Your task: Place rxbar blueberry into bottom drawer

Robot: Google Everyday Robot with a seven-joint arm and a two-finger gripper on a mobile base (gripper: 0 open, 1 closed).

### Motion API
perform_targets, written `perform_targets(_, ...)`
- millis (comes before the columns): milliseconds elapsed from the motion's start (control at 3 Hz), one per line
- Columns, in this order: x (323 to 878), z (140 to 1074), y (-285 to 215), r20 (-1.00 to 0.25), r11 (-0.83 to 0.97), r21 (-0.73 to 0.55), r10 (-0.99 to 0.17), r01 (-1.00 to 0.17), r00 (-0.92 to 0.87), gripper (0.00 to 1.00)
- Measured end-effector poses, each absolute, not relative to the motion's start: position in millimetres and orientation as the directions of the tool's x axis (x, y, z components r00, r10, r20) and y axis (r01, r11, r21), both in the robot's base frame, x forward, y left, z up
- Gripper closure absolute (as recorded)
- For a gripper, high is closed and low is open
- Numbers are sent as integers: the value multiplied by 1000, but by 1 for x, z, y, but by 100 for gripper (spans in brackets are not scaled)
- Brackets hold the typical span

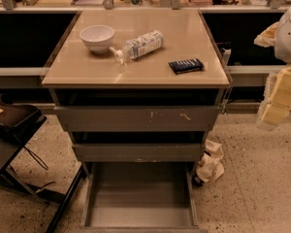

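**Bar on the cabinet top, bottom drawer pulled out, gripper off to the right**

The rxbar blueberry [185, 65], a small flat bar in a dark navy wrapper with pale lettering, lies flat on the tan cabinet top [184, 33], near its front right corner. Nothing touches it. The lettering is too small to read.

Further left on the same surface, a clear pump bottle with a white label [141, 44] lies on its side, nozzle pointing at a round white bowl [97, 37] that stands upright just beside it. Both are well apart from the bar.

Below the top, the scratched grey upper drawer [136, 119] and the grey middle drawer [136, 153] each stand a little way out. The bottom drawer [140, 195], a wide shallow grey metal tray, is pulled far out toward the camera with its plain floor showing; its front runs along the picture's lower edge.

The gripper [280, 97], a pale yellowish shape under a white arm housing, hangs to the right of the cabinet, well apart from the bar and touching nothing on the top. The right edge of the picture cuts part of it off, and it is open.

A crumpled pale wad [211, 163] lies on the speckled floor at the cabinet's right foot. A black stool [12, 123] stands at the left, partly cut off. Clutter on the back ledge is hard to make out.
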State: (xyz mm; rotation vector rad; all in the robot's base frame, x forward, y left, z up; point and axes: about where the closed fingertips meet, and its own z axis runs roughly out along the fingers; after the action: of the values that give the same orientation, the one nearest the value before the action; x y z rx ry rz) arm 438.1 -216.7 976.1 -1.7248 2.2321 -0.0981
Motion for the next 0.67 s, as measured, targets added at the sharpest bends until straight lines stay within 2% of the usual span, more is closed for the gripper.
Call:
perform_targets(333, 438, 976, -217, -207, 270, -245, -953, -931, -222, 0)
perform_targets(667, 464, 967, -209, -299, 291, -195, -927, -936, -226, 0)
